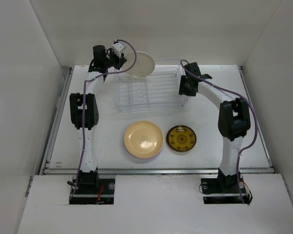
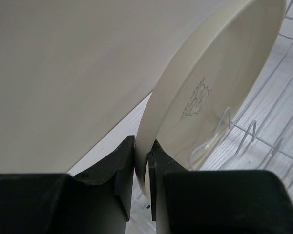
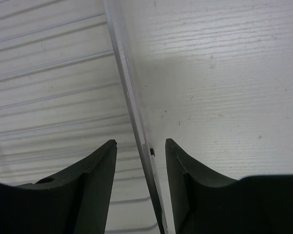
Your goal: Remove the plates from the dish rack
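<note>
My left gripper (image 1: 123, 65) is shut on the rim of a cream plate (image 1: 142, 63), which stands tilted at the back left corner of the wire dish rack (image 1: 151, 92). In the left wrist view both fingers (image 2: 121, 161) press the plate's (image 2: 210, 83) edge, above the rack's prongs (image 2: 249, 134). My right gripper (image 1: 185, 88) is open at the rack's right side; in the right wrist view its jaws (image 3: 140, 146) straddle the rack's rim wire (image 3: 126, 83) without touching it. No other plate shows in the rack.
A yellow plate (image 1: 143, 139) lies flat on the table in front of the rack, with a pinkish rim showing under it. A small brown-gold patterned plate (image 1: 181, 138) lies to its right. White walls enclose the table on three sides.
</note>
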